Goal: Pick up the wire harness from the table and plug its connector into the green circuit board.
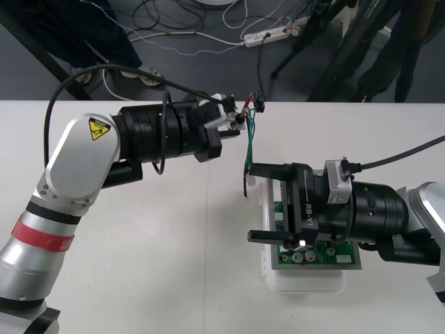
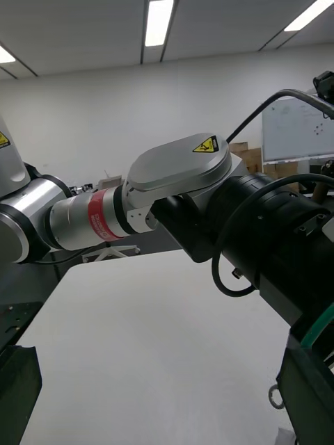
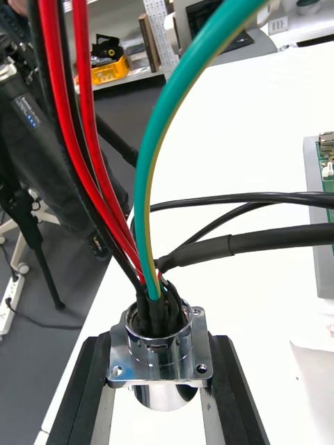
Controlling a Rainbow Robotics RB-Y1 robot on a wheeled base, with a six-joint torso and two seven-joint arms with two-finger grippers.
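Observation:
My left gripper (image 1: 238, 118) is raised over the table's far edge, shut on the harness's round metal socket (image 3: 160, 351), which sits by its flange between the two black fingers (image 3: 78, 396). Red, black and green wires (image 1: 248, 142) hang from the socket toward the table. Their lower end with the small white plug (image 1: 247, 189) dangles at the far fingertip of my right gripper (image 1: 252, 202). That gripper is open, fingers wide apart, above the green circuit board (image 1: 316, 256) on its white base (image 1: 306, 284). The plug is not in the board.
The left arm's silver link (image 2: 181, 170) crosses the right wrist view above bare table (image 2: 153, 334). The table's far edge runs just behind the left gripper. A power strip (image 1: 268, 35) and cables lie on the dark floor. Bare table spreads left of the board.

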